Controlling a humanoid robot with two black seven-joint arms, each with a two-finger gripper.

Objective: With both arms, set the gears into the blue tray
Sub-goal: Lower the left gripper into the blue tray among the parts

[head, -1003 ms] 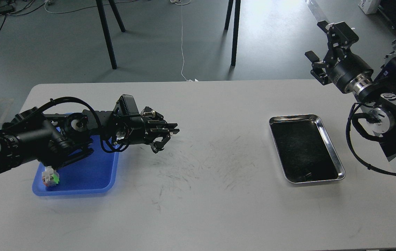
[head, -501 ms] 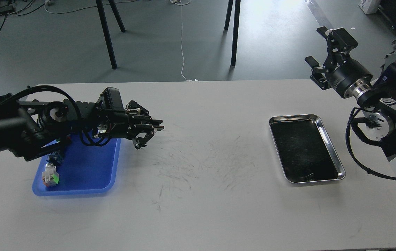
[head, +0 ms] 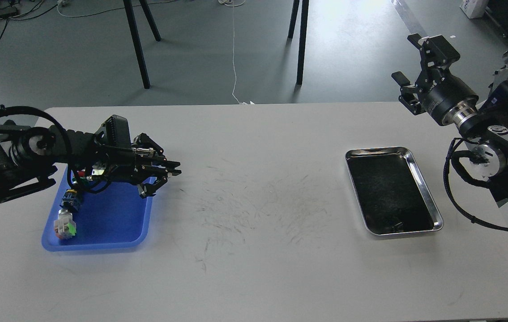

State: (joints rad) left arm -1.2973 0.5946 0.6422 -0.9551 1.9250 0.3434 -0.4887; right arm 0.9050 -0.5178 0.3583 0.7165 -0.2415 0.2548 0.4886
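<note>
The blue tray (head: 115, 223) lies at the table's left. It holds a white, green and red piece (head: 64, 226) and a small blue piece (head: 70, 202). My left gripper (head: 166, 176) hovers over the tray's right rim, pointing right. Its dark fingers are nearly closed, and I cannot tell whether anything is held. A few tiny dark bits, possibly gears (head: 393, 226), lie at the near end of the steel tray (head: 433, 210). My right gripper (head: 408, 58) is raised beyond the table's far right corner, open and empty.
Scuff marks cover the table's (head: 254, 268) middle. Black stand legs (head: 137, 49) rise from the floor behind the far edge. My right arm's cables (head: 453, 179) hang just right of the steel tray.
My left arm has drawn back leftward, taking its gripper from the table's middle-left to above the blue tray's right rim. The right gripper has barely moved.
</note>
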